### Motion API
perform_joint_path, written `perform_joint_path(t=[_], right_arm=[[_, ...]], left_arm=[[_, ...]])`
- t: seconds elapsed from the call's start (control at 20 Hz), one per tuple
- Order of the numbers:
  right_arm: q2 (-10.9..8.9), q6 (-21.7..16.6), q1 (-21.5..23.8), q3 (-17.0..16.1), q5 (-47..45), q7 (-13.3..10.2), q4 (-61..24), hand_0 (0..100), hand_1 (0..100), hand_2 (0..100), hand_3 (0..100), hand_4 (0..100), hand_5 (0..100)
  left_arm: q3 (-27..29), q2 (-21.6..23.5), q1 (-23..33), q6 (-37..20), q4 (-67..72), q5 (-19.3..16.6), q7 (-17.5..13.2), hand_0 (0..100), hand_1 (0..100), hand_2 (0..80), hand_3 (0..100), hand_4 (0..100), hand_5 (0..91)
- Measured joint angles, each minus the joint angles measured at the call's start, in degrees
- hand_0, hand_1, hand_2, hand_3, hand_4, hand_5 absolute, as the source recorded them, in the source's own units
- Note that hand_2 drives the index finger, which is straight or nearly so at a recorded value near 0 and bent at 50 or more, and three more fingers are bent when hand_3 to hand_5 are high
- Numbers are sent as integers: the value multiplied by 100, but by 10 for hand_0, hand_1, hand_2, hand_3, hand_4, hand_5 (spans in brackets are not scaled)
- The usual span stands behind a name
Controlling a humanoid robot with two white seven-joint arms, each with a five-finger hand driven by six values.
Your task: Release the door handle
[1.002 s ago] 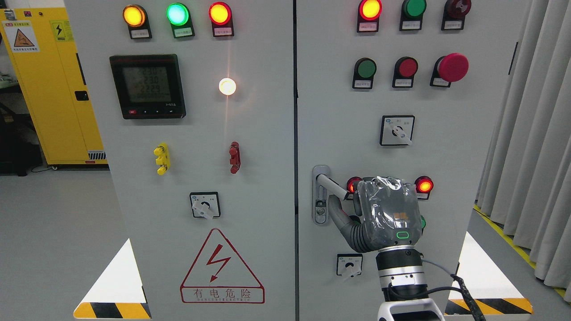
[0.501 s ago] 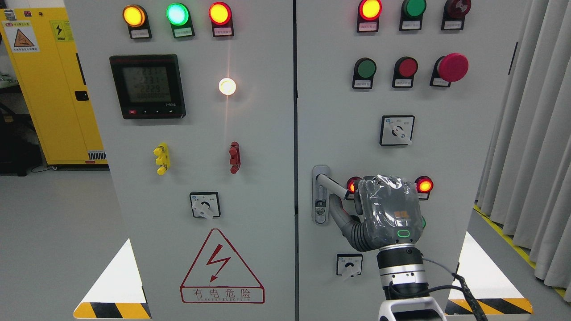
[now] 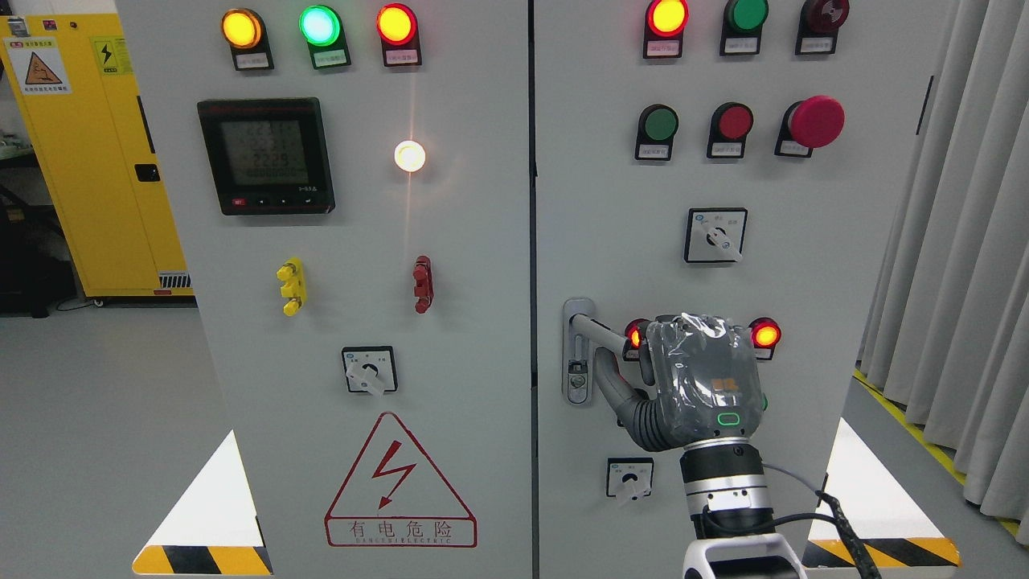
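Observation:
The grey door handle (image 3: 593, 328) sticks out to the right from its plate (image 3: 575, 354) on the right cabinet door (image 3: 611, 241). My right hand (image 3: 631, 363), wrapped in clear plastic, comes up from the bottom edge and stops just right of the handle's free end. Its fingers curl behind the back of the hand, and the thumb (image 3: 604, 379) reaches left beneath the lever. Most of the fingers are hidden by the hand itself. The left arm does not show.
Red lamps (image 3: 764, 333) glow either side of the hand, with a rotary switch (image 3: 629, 476) below and another (image 3: 715, 235) above. The left door (image 3: 362, 241) carries a meter and a warning triangle. A yellow cabinet (image 3: 88, 161) stands far left, curtains (image 3: 957, 241) at right.
My right hand has barely moved. The handle stays at the same angle.

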Motion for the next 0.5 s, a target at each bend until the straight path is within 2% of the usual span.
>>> perform_joint_path(t=[0.5], right_arm=[[-3, -13, 0, -10, 0, 4, -14, 496, 459, 989, 1000, 1000, 1000]], left_arm=[[0, 0, 0, 0, 0, 0, 0, 120, 556, 0, 0, 0, 0]])
